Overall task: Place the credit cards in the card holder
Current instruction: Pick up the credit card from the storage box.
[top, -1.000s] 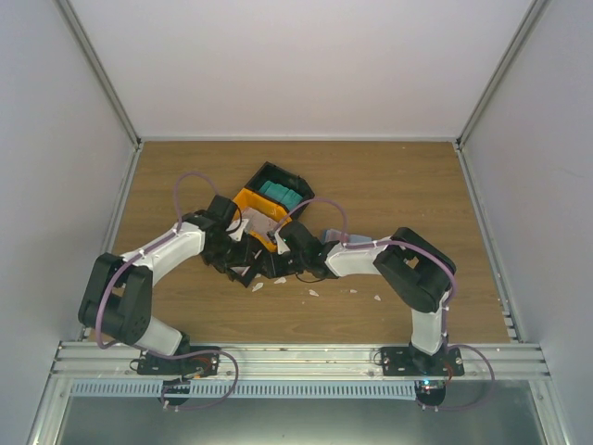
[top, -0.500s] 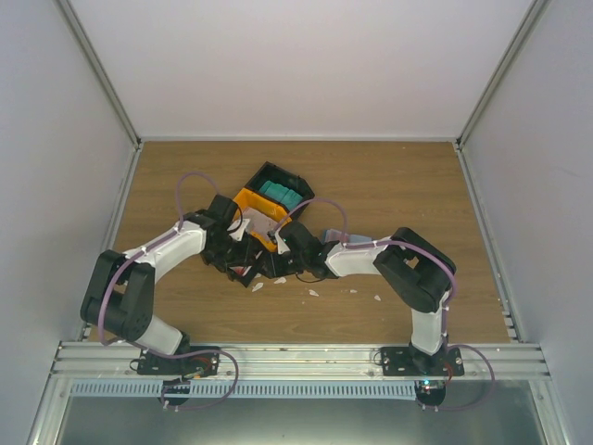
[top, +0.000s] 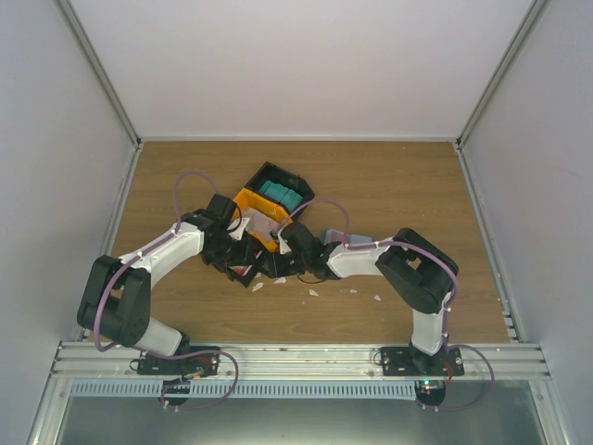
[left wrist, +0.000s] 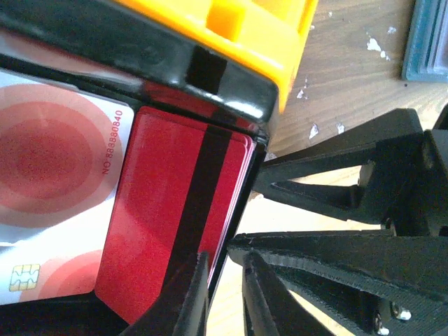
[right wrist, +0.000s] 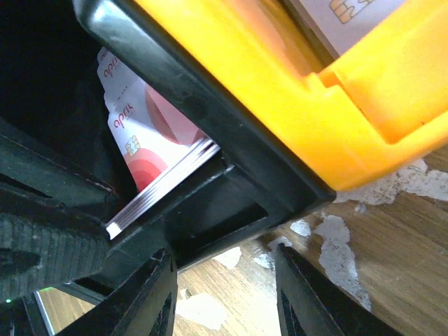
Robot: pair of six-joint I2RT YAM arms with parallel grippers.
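The credit cards sit in the bin: a red stack with a black stripe [left wrist: 175, 217], white cards with red rings [left wrist: 49, 161] beside it, and teal cards [top: 278, 193] in the far compartment. My left gripper [left wrist: 224, 294] is open only narrowly. One finger lies over the red stack, the other outside the bin's black wall, with wood showing in the gap. My right gripper [right wrist: 224, 301] is open at the bin's near corner, nothing between its fingers. The white-and-red stack [right wrist: 150, 133] leans just above it. The slate-blue card holder [left wrist: 428, 38] lies on the table by the right arm [top: 335, 235].
The black-and-orange three-compartment bin [top: 248, 199] stands mid-table, both wrists crowded at its near end [top: 264, 264]. Small white scraps [top: 313, 293] dot the wood in front of the arms. Grey walls close in the table on three sides.
The left jaws have narrowed slightly. Both arms have barely shifted at the bin's near end.
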